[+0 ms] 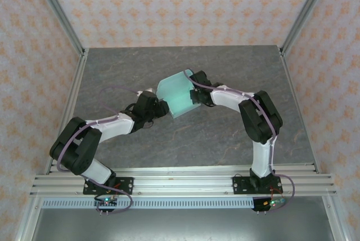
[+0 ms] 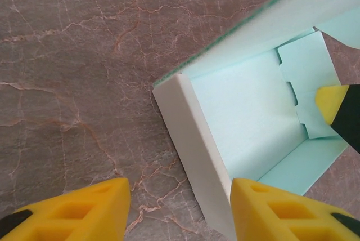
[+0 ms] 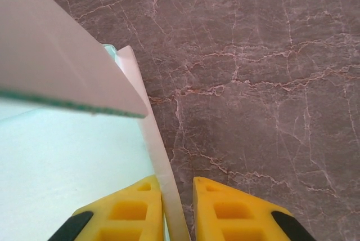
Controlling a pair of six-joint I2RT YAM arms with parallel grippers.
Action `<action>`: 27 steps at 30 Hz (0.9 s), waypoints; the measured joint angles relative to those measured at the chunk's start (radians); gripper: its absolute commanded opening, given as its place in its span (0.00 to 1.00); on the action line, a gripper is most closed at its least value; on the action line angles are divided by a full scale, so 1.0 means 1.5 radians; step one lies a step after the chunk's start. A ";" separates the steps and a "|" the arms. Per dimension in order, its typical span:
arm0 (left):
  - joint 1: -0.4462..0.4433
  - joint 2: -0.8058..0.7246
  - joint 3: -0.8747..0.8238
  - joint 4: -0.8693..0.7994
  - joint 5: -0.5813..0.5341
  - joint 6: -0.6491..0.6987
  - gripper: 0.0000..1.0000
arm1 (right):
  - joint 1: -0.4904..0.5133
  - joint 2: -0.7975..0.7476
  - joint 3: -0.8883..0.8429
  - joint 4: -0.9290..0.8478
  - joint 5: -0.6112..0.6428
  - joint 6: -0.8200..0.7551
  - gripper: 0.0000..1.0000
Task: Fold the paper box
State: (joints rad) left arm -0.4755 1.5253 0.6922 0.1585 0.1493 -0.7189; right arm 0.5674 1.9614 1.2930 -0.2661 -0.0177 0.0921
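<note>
The paper box (image 1: 179, 96) is pale mint card, partly folded into an open tray, at the middle of the table. In the left wrist view the paper box (image 2: 247, 111) shows its inside, and its white side wall stands between the fingers of my left gripper (image 2: 180, 207). That gripper is open, with the wall close to its right finger (image 2: 281, 210) and a wide gap on the other side. My right gripper (image 3: 177, 207) is slightly open around the opposite wall of the paper box (image 3: 67, 156). From above, the left gripper (image 1: 162, 107) and right gripper (image 1: 194, 96) flank the box.
The dark marbled table (image 1: 225, 139) lies bare all around the box. A metal frame rail (image 1: 180, 182) runs along the near edge, and patterned walls close the other sides. One yellow fingertip of the right gripper (image 2: 337, 108) shows inside the box in the left wrist view.
</note>
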 measured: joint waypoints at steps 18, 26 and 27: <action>0.000 0.000 -0.006 -0.014 -0.009 0.009 0.51 | 0.063 0.034 0.032 -0.024 0.162 -0.011 0.12; 0.000 0.000 -0.006 -0.023 -0.018 0.014 0.51 | 0.066 0.038 0.038 -0.029 0.180 -0.013 0.18; 0.000 0.000 -0.007 -0.024 -0.018 0.015 0.51 | 0.066 0.038 0.038 -0.029 0.180 -0.012 0.20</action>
State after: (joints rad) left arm -0.4759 1.5253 0.6823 0.1226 0.1226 -0.6968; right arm 0.6670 2.0190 1.3506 -0.3092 0.2520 0.0734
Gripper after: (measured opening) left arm 0.507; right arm 0.173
